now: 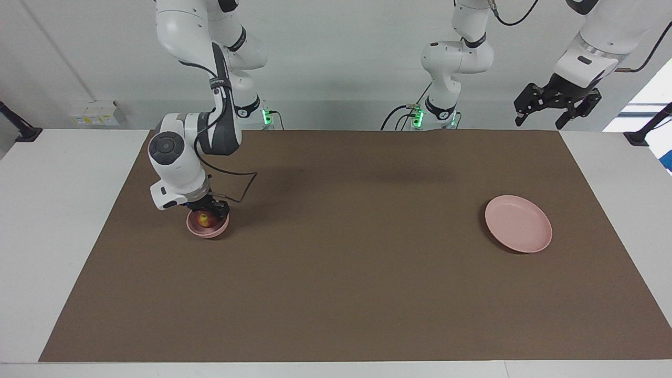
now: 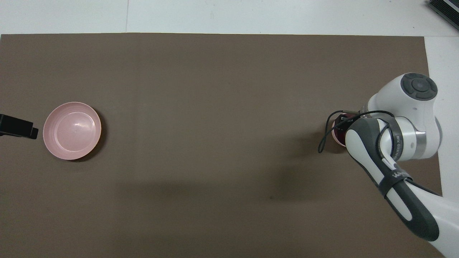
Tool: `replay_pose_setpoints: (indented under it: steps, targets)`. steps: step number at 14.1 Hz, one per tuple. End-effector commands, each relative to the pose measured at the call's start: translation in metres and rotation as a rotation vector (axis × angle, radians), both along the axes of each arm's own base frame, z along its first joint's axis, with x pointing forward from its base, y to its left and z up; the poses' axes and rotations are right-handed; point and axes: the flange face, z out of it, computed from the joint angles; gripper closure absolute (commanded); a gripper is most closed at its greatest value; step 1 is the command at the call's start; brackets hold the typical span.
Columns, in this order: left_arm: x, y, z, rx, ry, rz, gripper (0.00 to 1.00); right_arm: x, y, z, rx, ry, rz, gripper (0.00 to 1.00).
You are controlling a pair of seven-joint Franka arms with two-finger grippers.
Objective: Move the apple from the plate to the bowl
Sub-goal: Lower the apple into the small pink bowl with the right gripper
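Two white robot arms stand at one long edge of a table covered by a brown mat (image 1: 336,247). A small, deep pink bowl (image 1: 208,227) sits on the mat toward the right arm's end of the table. A small dark red apple (image 1: 203,217) with a yellowish patch rests inside the bowl.

The right gripper (image 1: 209,212) reaches down into the bowl's mouth, right at the apple. Its black fingers sit on either side of the fruit and are closed around it. From overhead, the right arm's wrist covers most of the bowl (image 2: 337,135), leaving only a sliver of its rim showing.

A wide, flat pink plate (image 1: 518,223) lies well apart from the bowl, toward the left arm's end of the table. Nothing sits on the plate (image 2: 72,130).

The left gripper (image 1: 554,106) waits high in the air, over the mat at its own end of the table. Its jaws are spread wide and hold nothing. From overhead, only a dark tip of it (image 2: 16,127) shows just beside the plate.
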Motion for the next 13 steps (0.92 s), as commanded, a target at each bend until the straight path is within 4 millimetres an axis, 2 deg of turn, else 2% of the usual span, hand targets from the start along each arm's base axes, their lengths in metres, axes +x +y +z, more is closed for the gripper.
replay_pose_setpoints:
  steps: [1,3,6,9,13]
  targets:
    - [-0.004,0.002,0.006,0.016,0.002,0.011,0.00,0.001,-0.002,0.000,0.018,-0.018,-0.013,0.12]
    - [-0.004,0.002,0.006,0.016,0.002,0.012,0.00,0.001,-0.001,0.000,0.018,-0.018,-0.012,0.00]
    - [-0.004,0.002,0.006,0.016,0.002,0.011,0.00,0.001,-0.001,0.001,0.018,-0.011,-0.011,0.00]
    - [-0.004,0.002,0.006,0.016,0.002,0.012,0.00,0.002,0.004,0.016,0.010,-0.027,0.001,0.00]
    - [-0.004,0.002,0.006,0.016,0.002,0.011,0.00,-0.001,0.005,0.073,-0.005,-0.093,0.047,0.00]
